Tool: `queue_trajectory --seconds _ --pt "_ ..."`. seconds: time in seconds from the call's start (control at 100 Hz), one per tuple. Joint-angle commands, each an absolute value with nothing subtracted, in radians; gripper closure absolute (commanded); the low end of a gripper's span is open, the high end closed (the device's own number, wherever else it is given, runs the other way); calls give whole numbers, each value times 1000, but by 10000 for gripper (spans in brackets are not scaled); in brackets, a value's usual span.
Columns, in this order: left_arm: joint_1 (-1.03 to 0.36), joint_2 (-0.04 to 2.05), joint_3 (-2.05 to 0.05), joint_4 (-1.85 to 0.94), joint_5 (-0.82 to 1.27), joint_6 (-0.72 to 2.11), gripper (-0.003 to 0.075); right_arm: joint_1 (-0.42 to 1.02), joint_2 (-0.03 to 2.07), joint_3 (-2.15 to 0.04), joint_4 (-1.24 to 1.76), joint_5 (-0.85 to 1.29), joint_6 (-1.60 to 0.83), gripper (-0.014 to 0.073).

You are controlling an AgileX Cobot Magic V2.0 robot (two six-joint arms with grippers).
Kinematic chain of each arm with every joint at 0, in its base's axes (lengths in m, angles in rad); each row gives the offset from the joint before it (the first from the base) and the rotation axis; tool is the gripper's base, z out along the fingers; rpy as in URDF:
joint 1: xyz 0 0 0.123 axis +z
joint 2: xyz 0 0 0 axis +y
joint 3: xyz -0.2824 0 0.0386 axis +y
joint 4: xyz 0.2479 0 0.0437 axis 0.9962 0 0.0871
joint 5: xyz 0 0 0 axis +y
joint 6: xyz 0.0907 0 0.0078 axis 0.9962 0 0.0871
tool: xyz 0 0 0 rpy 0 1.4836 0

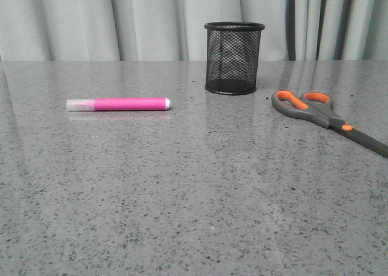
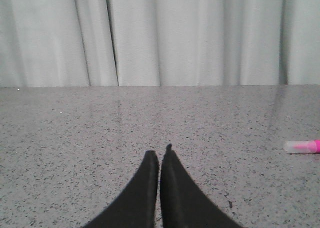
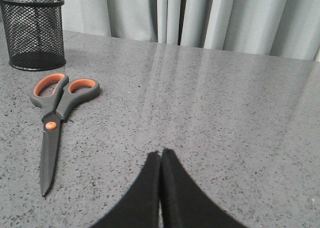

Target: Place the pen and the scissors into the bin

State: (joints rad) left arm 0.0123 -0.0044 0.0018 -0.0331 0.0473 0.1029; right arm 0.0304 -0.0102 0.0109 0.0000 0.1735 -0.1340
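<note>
The pink pen [image 1: 118,104] lies flat on the grey table at the left, cap end pointing left; only its capped end [image 2: 302,147] shows in the left wrist view. The black mesh bin [image 1: 234,57] stands upright at the back centre and also shows in the right wrist view [image 3: 34,31]. The scissors [image 1: 324,114] lie closed at the right, handles toward the bin, and show in the right wrist view [image 3: 56,119]. My left gripper [image 2: 160,153] is shut and empty, away from the pen. My right gripper [image 3: 161,153] is shut and empty, beside the scissors. Neither gripper shows in the front view.
The speckled grey table [image 1: 194,197] runs back to pale curtains [image 1: 151,21] behind its far edge.
</note>
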Motion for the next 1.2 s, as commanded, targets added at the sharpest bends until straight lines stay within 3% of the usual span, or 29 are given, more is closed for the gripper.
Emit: queue_trajectory --seconds 0.0,1.19 --pt "5 -35 47 -35 -22 94 739 27 -31 24 -7 99 -133 670" --pt "5 -35 47 -83 -22 94 739 27 -31 24 0 18 -133 670"
